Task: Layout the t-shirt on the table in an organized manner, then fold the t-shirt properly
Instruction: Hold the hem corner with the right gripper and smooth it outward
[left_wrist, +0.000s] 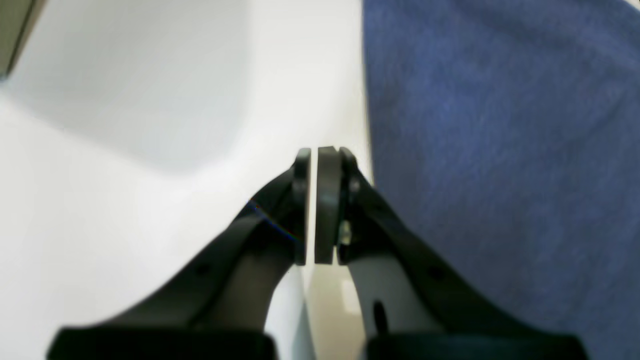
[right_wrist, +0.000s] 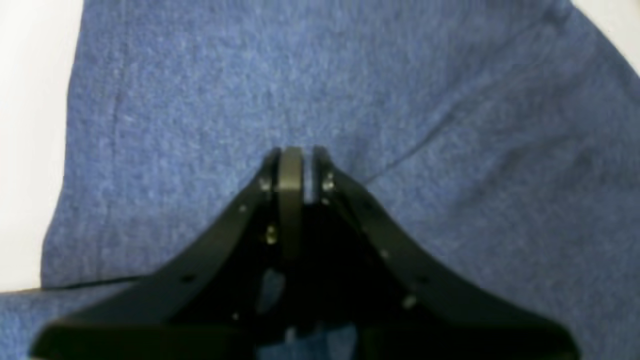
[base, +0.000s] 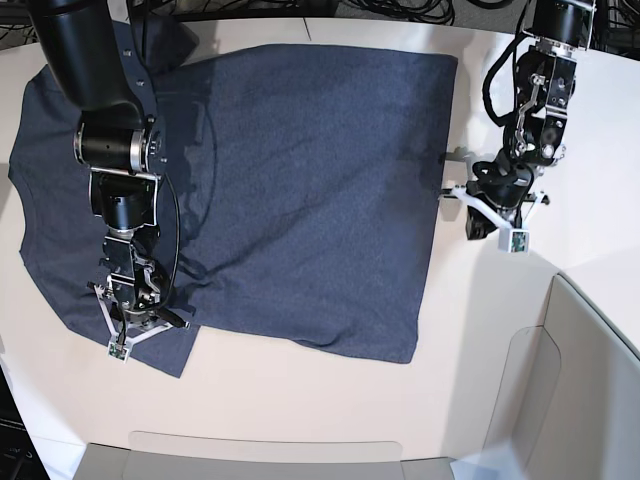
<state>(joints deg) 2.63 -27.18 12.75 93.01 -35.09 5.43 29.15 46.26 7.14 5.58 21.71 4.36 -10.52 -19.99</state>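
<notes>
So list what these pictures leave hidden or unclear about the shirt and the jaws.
- Printed letters: none showing on the t-shirt in any view.
- Base view: the right arm covers the shirt's left part.
- Right gripper, wrist view: blur hides whether cloth is pinched.
- Left gripper, wrist view: shirt edge blurred.

Dark heathered navy-grey short-sleeved cotton t-shirt (base: 300, 190) lies spread flat, plain side up, no lettering showing. Body forms broad rectangle, straight edge facing base view's right. Sleeve (base: 160, 340) juts out at lower left. Faint diagonal creases (right_wrist: 450, 125) cross fabric. Large smooth off-white tabletop (base: 300, 410) underneath, bare surface beside cloth edge (left_wrist: 367, 100).
</notes>
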